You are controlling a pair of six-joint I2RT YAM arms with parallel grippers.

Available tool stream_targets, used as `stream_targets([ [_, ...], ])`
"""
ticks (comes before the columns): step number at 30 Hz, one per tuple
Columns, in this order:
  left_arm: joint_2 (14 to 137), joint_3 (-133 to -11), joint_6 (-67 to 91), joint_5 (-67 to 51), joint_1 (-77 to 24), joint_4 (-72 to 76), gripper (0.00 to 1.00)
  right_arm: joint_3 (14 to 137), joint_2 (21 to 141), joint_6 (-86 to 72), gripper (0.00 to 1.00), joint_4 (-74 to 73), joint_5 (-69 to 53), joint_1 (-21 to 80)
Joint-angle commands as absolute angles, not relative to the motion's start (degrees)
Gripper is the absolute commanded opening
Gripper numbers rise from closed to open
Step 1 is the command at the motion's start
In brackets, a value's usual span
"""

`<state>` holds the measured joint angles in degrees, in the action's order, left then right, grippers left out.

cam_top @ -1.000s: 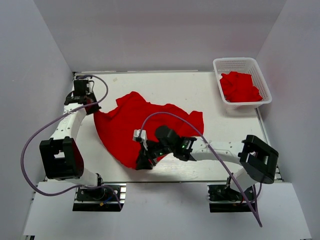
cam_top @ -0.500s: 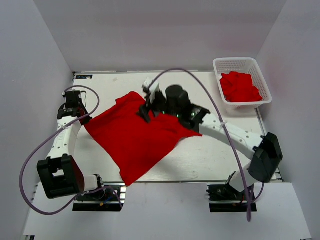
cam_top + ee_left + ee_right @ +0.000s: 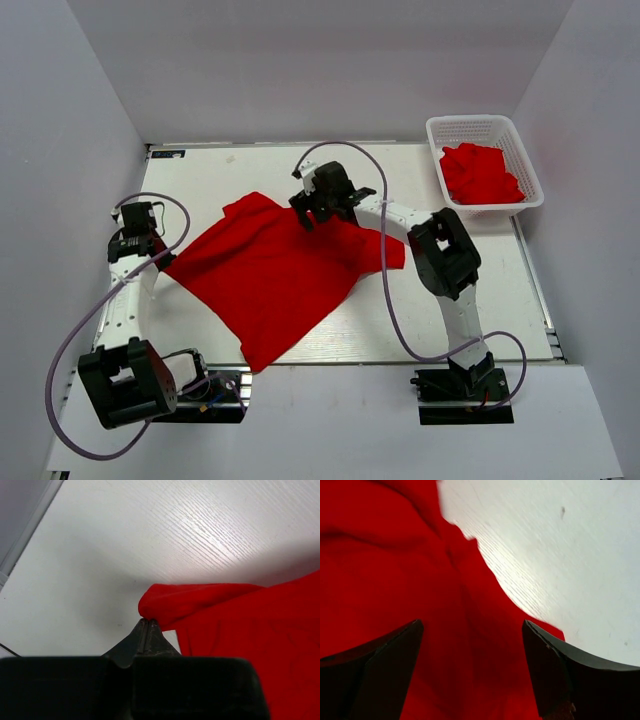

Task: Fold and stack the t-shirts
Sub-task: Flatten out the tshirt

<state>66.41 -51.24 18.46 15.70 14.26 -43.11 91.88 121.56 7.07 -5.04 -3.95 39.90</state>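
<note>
Spread across the left-centre of the table [image 3: 220, 175]: 1 red t-shirt [image 3: 270, 275], mostly flat, set at a slant like a diamond, 1 corner pointing toward the near edge, some rumpling along its far-right side.

Pinched at its left corner by the left gripper [image 3: 146, 624], jaws pressed together on a small roll of cloth (plain from the left wrist: red fold bunched right at the fingertips, soft shadow on the white board beside it).

Poised over the shirt's far edge: the right gripper [image 3: 471, 625], jaws spread wide, nothing between them. Below it in the right wrist view, creased red cloth to the left and bare white table to the right, with the hem running as a curved line between the 2.

Well apart from the spread shirt, at the far-right corner of the table: a white lattice basket [image 3: 470, 130] with a heap of red shirts [image 3: 480, 175] inside, crumpled rather than folded, filling its nearer part.
</note>
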Motion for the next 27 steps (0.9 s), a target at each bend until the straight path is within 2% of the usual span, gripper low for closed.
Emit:
stream_targets([
  [1,63.4,-51.0,18.1,16.4,15.5,-44.1,0.00,93.3,119.4,5.3,0.86,-4.1,-1.9,37.9],
  [10,62.8,-49.8,17.6,12.7,16.0,-43.0,0.00,91.0,122.8,6.2,0.87,-4.7,-0.3,34.4],
  [21,62.8,-49.8,17.1,10.6,16.0,-41.8,0.00,88.8,125.7,7.6,0.75,-5.8,-1.8,34.0],
  [24,62.2,-49.8,17.1,9.8,16.0,-41.8,0.00,87.6,125.9,8.3,0.66,-6.1,-1.6,34.0],
  [25,62.2,-49.8,17.1,9.8,16.0,-41.8,0.00,88.0,126.1,8.3,0.55,-6.2,-1.1,34.0],
  [26,62.7,-49.8,17.1,9.3,16.0,-41.2,0.00,88.2,126.5,8.5,0.50,-6.8,-0.9,34.2],
  [27,62.8,-49.8,17.1,9.3,16.0,-41.2,0.00,88.4,126.9,8.1,0.31,-6.8,-0.3,33.8],
])
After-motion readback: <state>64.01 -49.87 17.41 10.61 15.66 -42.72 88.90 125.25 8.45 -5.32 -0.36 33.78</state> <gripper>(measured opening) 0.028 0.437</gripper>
